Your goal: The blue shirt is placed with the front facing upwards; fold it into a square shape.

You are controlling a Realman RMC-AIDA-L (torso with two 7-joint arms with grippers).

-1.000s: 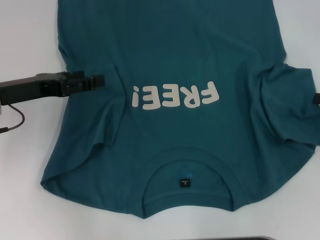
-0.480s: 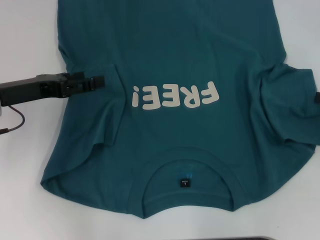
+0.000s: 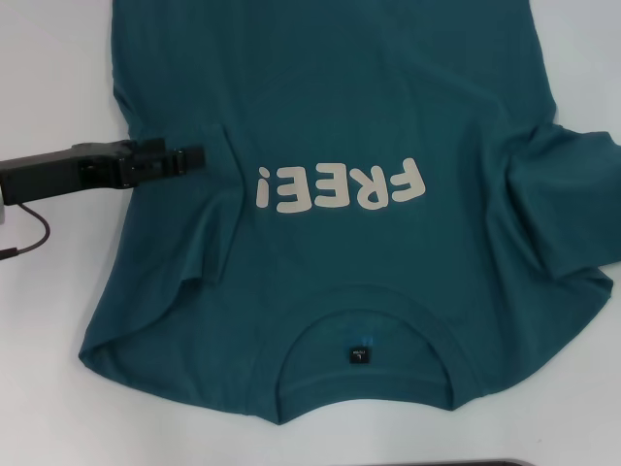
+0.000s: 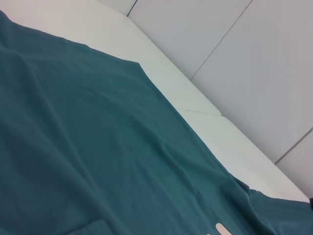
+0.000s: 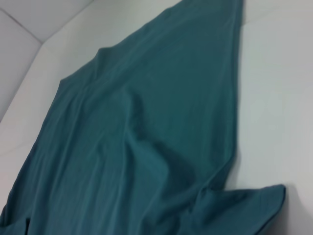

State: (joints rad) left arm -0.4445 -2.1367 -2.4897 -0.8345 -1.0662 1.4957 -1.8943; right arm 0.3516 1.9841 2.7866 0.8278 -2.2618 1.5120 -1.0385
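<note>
The blue shirt [image 3: 349,107] lies front up on the white table, with its collar [image 3: 364,335] and black label [image 3: 358,354] nearest me. Its white "FREE!" lettering [image 3: 340,186] reads upside down. The left sleeve is turned in over the body and the right sleeve [image 3: 563,204] is drawn out to the right, each rumpled. My left gripper [image 3: 194,156] reaches in from the left, with its tip over the shirt at the left sleeve's fold. The left wrist view shows teal cloth [image 4: 98,147], and so does the right wrist view [image 5: 146,122]. My right gripper is out of view.
White table [image 3: 49,78] shows on both sides of the shirt and in front of the collar. A thin black cable [image 3: 34,238] loops under my left arm at the left edge. A dark edge [image 3: 485,463] runs along the bottom of the head view.
The small black part of my right gripper at the head view's right edge has gone out of view. My left gripper has hardly moved.
</note>
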